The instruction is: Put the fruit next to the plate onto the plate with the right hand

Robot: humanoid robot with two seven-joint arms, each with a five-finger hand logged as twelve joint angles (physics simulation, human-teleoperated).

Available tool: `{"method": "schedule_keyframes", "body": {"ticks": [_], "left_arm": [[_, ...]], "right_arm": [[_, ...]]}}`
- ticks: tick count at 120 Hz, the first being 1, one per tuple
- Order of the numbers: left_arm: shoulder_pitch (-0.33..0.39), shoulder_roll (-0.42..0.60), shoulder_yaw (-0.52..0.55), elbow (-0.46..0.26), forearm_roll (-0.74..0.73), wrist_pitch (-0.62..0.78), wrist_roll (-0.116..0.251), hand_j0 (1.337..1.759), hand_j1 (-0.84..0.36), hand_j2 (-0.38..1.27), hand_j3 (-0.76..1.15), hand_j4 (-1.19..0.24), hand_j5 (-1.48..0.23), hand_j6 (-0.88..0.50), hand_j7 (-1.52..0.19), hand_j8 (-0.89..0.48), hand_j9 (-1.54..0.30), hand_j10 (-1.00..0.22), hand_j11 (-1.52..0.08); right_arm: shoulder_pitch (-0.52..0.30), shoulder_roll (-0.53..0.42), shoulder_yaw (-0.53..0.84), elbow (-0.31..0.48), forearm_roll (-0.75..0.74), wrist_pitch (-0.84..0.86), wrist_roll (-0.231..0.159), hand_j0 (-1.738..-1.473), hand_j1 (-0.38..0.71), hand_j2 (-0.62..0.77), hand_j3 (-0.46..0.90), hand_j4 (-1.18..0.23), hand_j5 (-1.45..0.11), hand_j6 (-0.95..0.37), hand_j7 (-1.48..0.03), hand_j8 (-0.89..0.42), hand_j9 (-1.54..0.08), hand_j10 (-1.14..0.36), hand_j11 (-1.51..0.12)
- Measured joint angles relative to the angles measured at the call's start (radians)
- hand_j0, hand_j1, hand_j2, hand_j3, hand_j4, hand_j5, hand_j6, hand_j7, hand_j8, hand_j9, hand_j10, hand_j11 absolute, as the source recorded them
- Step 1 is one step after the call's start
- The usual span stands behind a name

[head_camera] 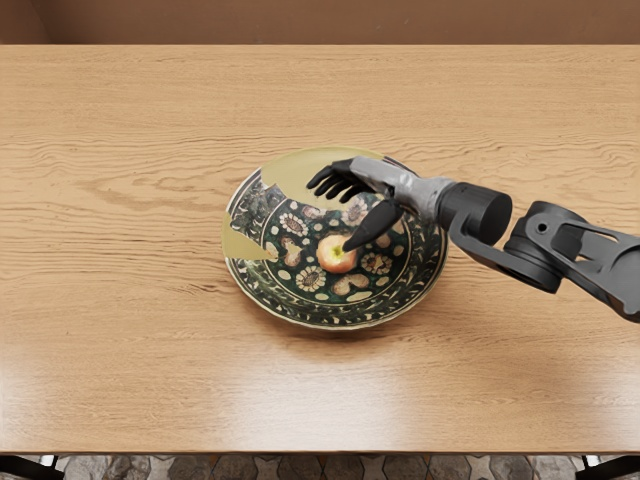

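Observation:
A small red-and-yellow apple [335, 256] lies near the middle of the patterned dark plate [300, 305]. My right hand [345, 205] hovers over the plate's far half, its arm coming in from the right edge. The fingers [330, 180] are spread and hold nothing. The thumb tip [352, 243] points down at the apple's top right and touches it or nearly so. The left arm does not show.
The plate sits near the middle of a wide wooden table [130, 150]. A pale yellowish patch [300, 170] covers the plate's far-left rim. Dark chair or stand parts show below the table's front edge [30, 468].

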Motion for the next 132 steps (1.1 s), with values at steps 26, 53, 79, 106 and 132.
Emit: {"method": "schedule_keyframes", "body": {"ticks": [26, 53, 79, 106, 132], "left_arm": [[0.0, 0.0, 0.0, 0.0, 0.0, 0.0, 0.0, 1.658, 0.06, 0.05, 0.0, -0.24, -0.32, -0.24, -0.32, -0.24, -0.32, -0.24, -0.32], [0.0, 0.0, 0.0, 0.0, 0.0, 0.0, 0.0, 1.658, 0.06, 0.05, 0.0, -0.24, -0.32, -0.24, -0.32, -0.24, -0.32, -0.24, -0.32], [0.0, 0.0, 0.0, 0.0, 0.0, 0.0, 0.0, 1.658, 0.06, 0.05, 0.0, -0.24, -0.32, -0.24, -0.32, -0.24, -0.32, -0.24, -0.32], [0.0, 0.0, -0.002, -0.004, 0.0, 0.0, 0.0, 1.658, 0.06, 0.05, 0.0, -0.24, -0.32, -0.24, -0.32, -0.24, -0.32, -0.24, -0.32], [0.0, 0.0, -0.002, -0.024, 0.001, -0.001, 0.0, 1.658, 0.06, 0.05, 0.0, -0.24, -0.32, -0.24, -0.32, -0.24, -0.32, -0.24, -0.32]], "right_arm": [[0.006, -0.01, 0.025, 0.019, 0.007, 0.003, 0.0, -1.658, -0.07, -0.02, 0.0, -0.25, -0.32, -0.25, -0.32, -0.24, -0.32, -0.24, -0.32], [0.007, -0.031, 0.092, 0.029, 0.03, 0.017, 0.001, -1.658, -0.19, -0.02, 0.0, -0.14, -0.18, -0.14, -0.18, -0.13, -0.18, -0.13, -0.18], [0.007, -0.122, 0.165, 0.056, 0.123, 0.099, 0.003, -1.658, -0.26, -0.01, 0.0, -0.08, -0.1, -0.08, -0.1, -0.08, -0.1, -0.08, -0.1], [0.006, -0.257, 0.224, 0.056, 0.26, 0.255, 0.009, -1.658, -0.28, -0.01, 0.0, -0.06, -0.08, -0.06, -0.08, -0.06, -0.08, -0.06, -0.08], [0.004, -0.384, 0.227, 0.021, 0.357, 0.397, 0.014, -1.658, -0.29, -0.01, 0.0, -0.05, -0.07, -0.05, -0.07, -0.05, -0.07, -0.05, -0.07]]}}
